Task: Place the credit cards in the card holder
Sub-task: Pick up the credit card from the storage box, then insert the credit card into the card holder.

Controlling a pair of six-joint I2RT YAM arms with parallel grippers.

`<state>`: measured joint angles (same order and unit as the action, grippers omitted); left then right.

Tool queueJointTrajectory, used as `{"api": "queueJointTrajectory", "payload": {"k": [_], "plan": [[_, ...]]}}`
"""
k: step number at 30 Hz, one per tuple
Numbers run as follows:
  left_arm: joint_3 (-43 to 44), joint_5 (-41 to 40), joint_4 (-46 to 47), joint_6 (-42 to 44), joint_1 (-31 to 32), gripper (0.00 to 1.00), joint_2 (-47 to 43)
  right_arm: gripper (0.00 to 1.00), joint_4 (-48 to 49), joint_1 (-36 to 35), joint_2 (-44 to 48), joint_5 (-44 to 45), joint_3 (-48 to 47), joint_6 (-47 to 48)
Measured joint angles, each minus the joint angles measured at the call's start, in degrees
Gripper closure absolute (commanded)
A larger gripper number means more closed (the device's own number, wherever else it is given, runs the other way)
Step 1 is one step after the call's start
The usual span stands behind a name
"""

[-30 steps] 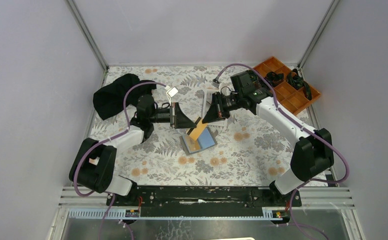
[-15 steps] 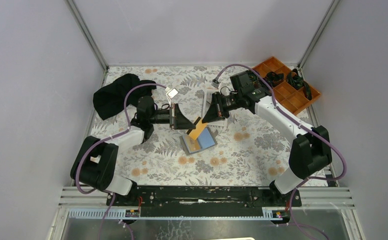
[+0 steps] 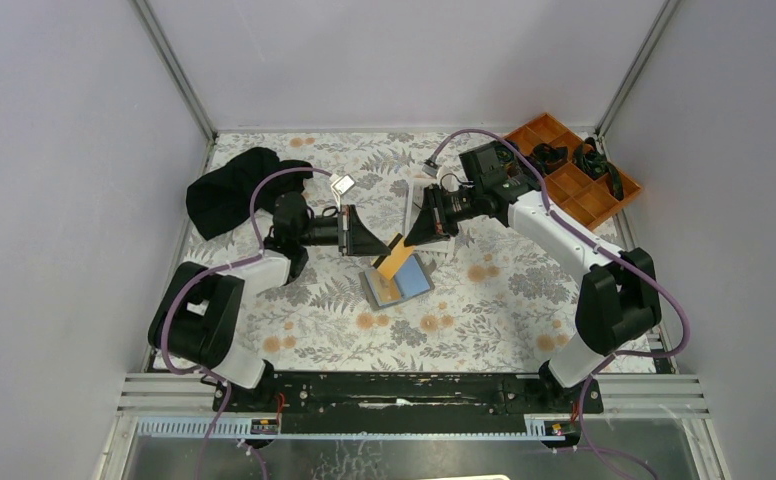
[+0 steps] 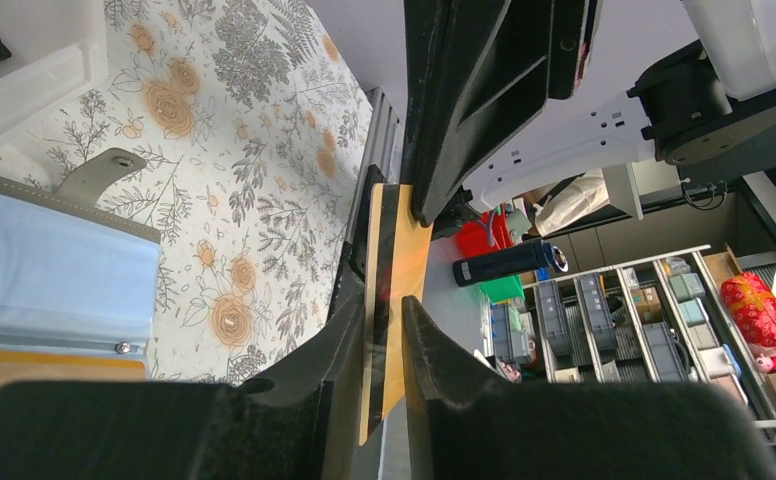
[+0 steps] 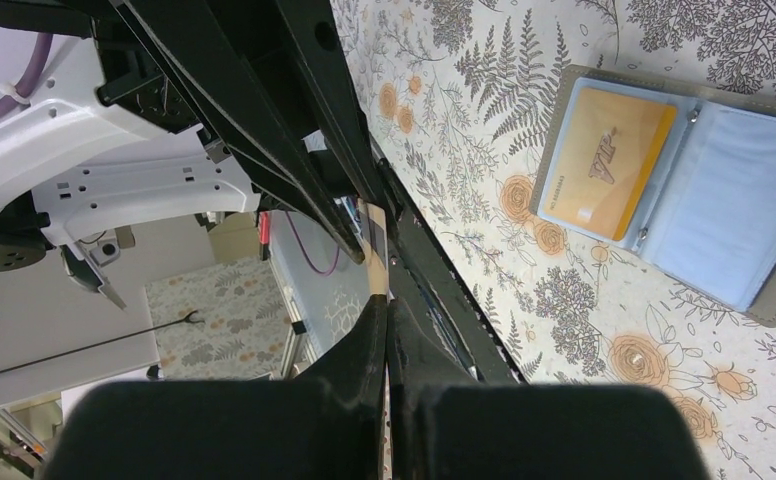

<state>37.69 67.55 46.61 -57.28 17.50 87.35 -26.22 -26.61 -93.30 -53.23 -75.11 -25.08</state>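
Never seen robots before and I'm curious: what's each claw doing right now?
Left gripper: part open around the orange card.
Right gripper: closed on the same orange card.

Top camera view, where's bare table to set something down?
Free: the strip between card holder and base rail, and right of it toward the right arm. Crowded: mid-table, where left gripper and right gripper meet at the orange card.
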Motion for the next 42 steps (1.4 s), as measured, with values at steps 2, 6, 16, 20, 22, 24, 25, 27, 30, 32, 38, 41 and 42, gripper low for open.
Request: {"api": "queueJointTrajectory", "payload": {"k": [2, 6, 16, 20, 22, 24, 25, 27, 30, 32, 38, 41, 42], "plan": [[-0.20, 0.22, 1.73, -1.18, -0.02, 0.78, 0.46, 1.00, 0.02, 0.09, -0.09, -0.04, 0.00, 0.00], [-0.74, 0.52, 4.37, -3.21, -0.04, 0.88, 1.14, 1.00, 0.13, 0.11, -0.17, -0.44, 0.00, -0.02], [-1.84, 0.76, 6.99, -5.84, -0.46, 1.00, 1.64, 0.75, 0.22, 0.15, -1.44, -0.98, -0.02, 0.63], [-1.84, -1.42, 2.82, -1.92, -0.46, 1.00, 0.59, 0.53, -0.70, 0.15, -1.44, 1.81, -0.35, 1.79], [-1.84, -4.55, -2.49, 1.97, -0.24, 1.00, -0.72, 0.51, -1.92, 0.15, -1.44, 4.63, -1.16, 2.99], [-1.84, -9.07, -8.70, 5.75, 0.26, 1.00, -2.32, 0.51, -2.05, 0.15, -1.40, 7.58, -1.53, 3.69], [-1.84, -11.10, -10.95, 7.02, 0.57, 1.00, -2.86, 0.50, -2.16, 0.15, -1.33, 9.55, -1.53, 3.93], [-1.88, -16.37, -15.37, 8.98, 1.27, 1.00, -3.82, 0.50, -2.12, 0.15, -1.20, 12.33, -1.40, 4.09], [-3.15, -24.11, -19.04, 9.70, 2.67, 1.00, -5.03, 0.52, -1.90, -0.04, -0.09, 18.36, -0.24, 4.33], [-4.50, -29.11, -21.09, 9.53, 3.87, 1.00, -5.81, 0.56, -1.73, -0.46, 0.90, 22.97, 0.63, 4.50], [-9.16, -44.50, -24.83, 6.23, 9.03, 1.00, -10.08, 0.87, -0.09, -3.82, 1.90, 35.19, 4.66, 4.33], [-12.46, -50.86, -24.81, 3.50, 11.21, 1.00, -13.66, 0.97, 1.33, -5.66, 1.97, 39.63, 8.26, 3.76], [-13.64, -53.29, -24.87, 2.40, 12.15, 1.00, -14.95, 1.00, 1.64, -6.27, 1.97, 41.38, 9.40, 3.54]]}}
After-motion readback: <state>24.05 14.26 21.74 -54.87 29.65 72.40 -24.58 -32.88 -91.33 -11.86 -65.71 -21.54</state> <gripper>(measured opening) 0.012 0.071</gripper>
